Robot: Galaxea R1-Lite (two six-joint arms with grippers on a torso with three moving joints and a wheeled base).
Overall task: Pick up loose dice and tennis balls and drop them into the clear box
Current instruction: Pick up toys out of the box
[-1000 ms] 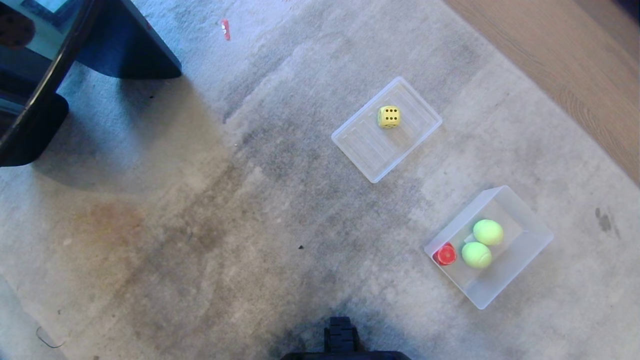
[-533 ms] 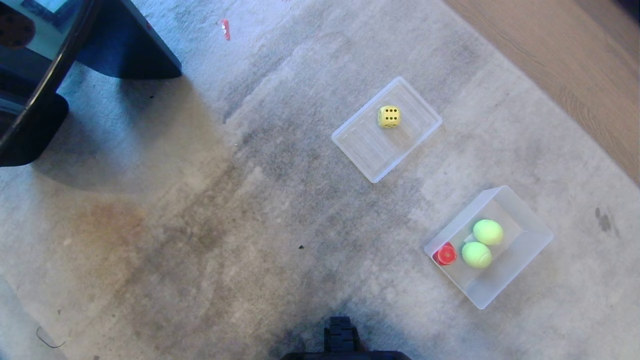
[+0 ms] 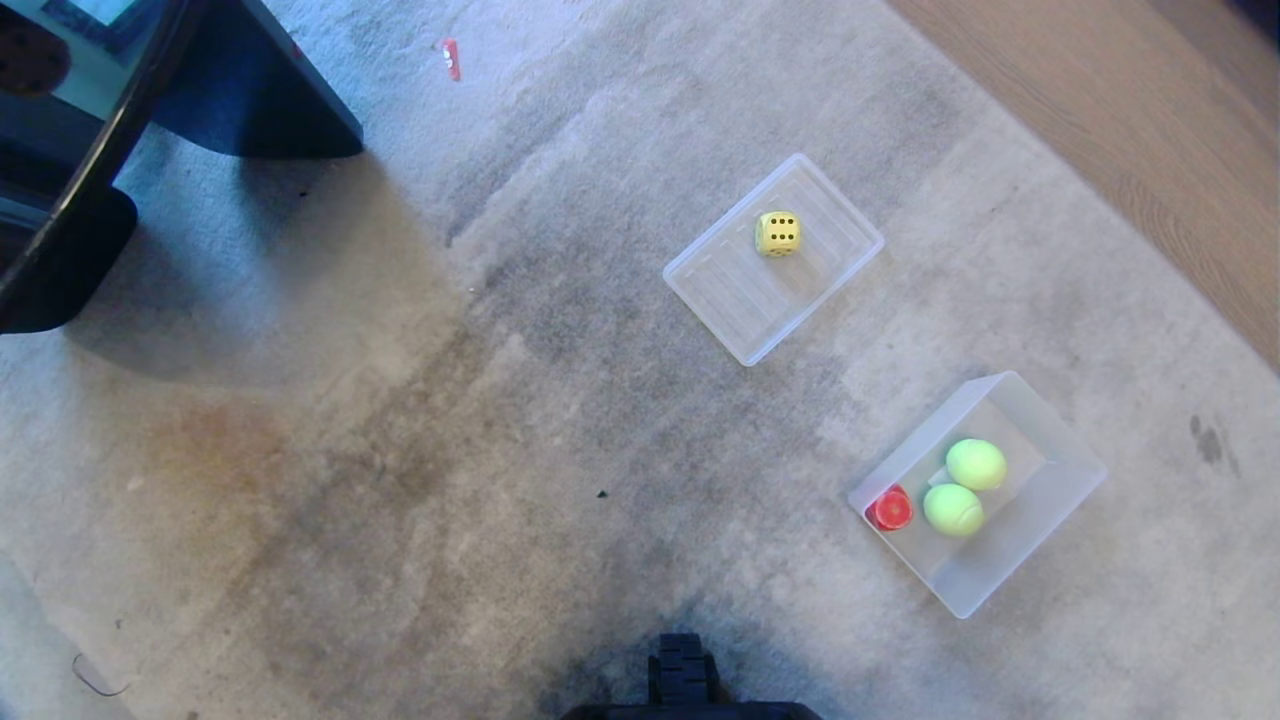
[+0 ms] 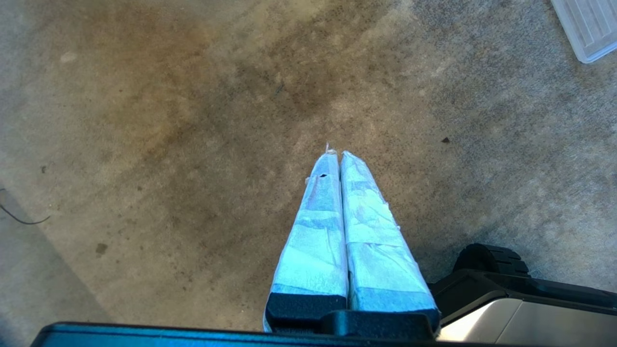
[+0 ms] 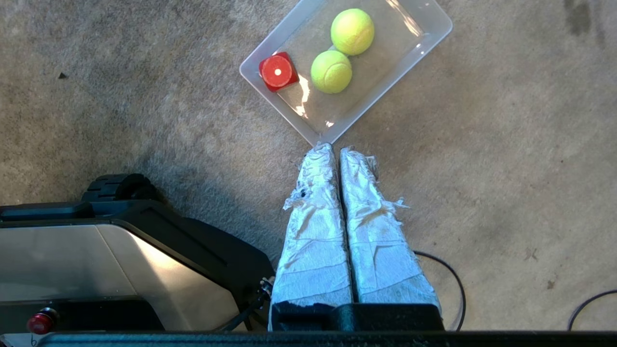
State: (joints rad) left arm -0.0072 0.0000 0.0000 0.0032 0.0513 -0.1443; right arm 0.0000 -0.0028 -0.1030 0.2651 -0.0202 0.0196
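Note:
The clear box (image 3: 1060, 500) sits on the carpet at the lower right and holds two tennis balls (image 3: 976, 464) (image 3: 952, 510) and a red die (image 3: 890, 509). A yellow die with black dots (image 3: 778, 233) rests on the flat ribbed clear lid (image 3: 730, 300) farther away. In the right wrist view the box (image 5: 434, 33), the balls (image 5: 352, 31) (image 5: 331, 72) and the red die (image 5: 278, 72) lie just beyond my right gripper (image 5: 333, 150), which is shut and empty above the carpet near the box's corner. My left gripper (image 4: 336, 155) hangs shut and empty over bare carpet.
Dark furniture legs (image 3: 250, 90) and a glass-topped table (image 3: 60, 150) stand at the far left. Wood floor (image 3: 1150, 120) borders the carpet at the far right. My base (image 5: 120, 255) is beside the right gripper, with a black cable (image 5: 453, 279) on the carpet.

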